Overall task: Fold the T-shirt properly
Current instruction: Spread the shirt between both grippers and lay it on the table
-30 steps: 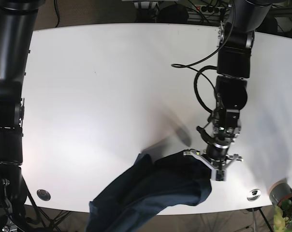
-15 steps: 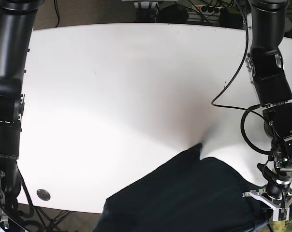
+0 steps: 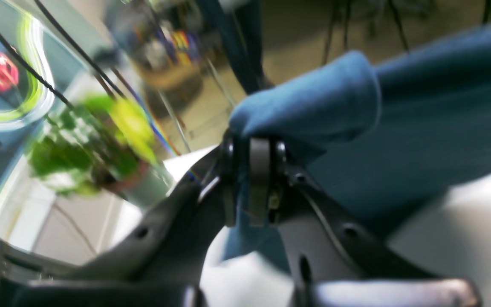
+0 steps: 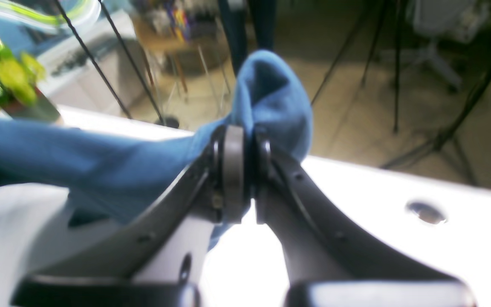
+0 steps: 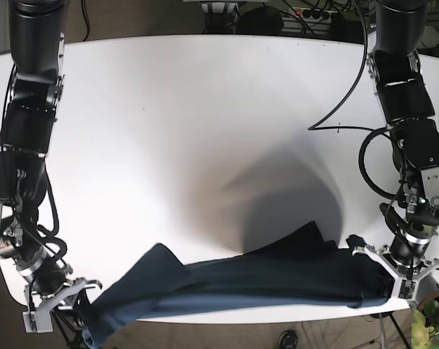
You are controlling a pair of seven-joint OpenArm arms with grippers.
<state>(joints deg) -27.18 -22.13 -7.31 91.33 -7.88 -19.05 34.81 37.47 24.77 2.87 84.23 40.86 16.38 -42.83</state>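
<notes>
The dark blue T-shirt [image 5: 278, 276] hangs stretched in a long band along the table's front edge, between my two grippers. My left gripper [image 5: 395, 280], at the front right, is shut on one end of it. In the left wrist view its fingertips [image 3: 252, 143] pinch a fold of the blue cloth [image 3: 420, 128]. At the front left corner my right gripper [image 5: 68, 305] is shut on the other end. The right wrist view shows its tips [image 4: 238, 132] clamped on a bunched loop of the cloth [image 4: 79, 145]. Part of the shirt droops past the table edge at the left.
The white table [image 5: 205, 131] spreads behind the shirt. A potted plant [image 5: 436, 314] stands off the front right corner and appears blurred in the left wrist view [image 3: 100, 149]. A black cable [image 5: 336, 123] loops from the left arm. A metal grommet [image 4: 424, 212] sits in the tabletop.
The shirt was bunched at the front edge and is now pulled out into a long band. My right gripper has come into view at the front left, holding one end.
</notes>
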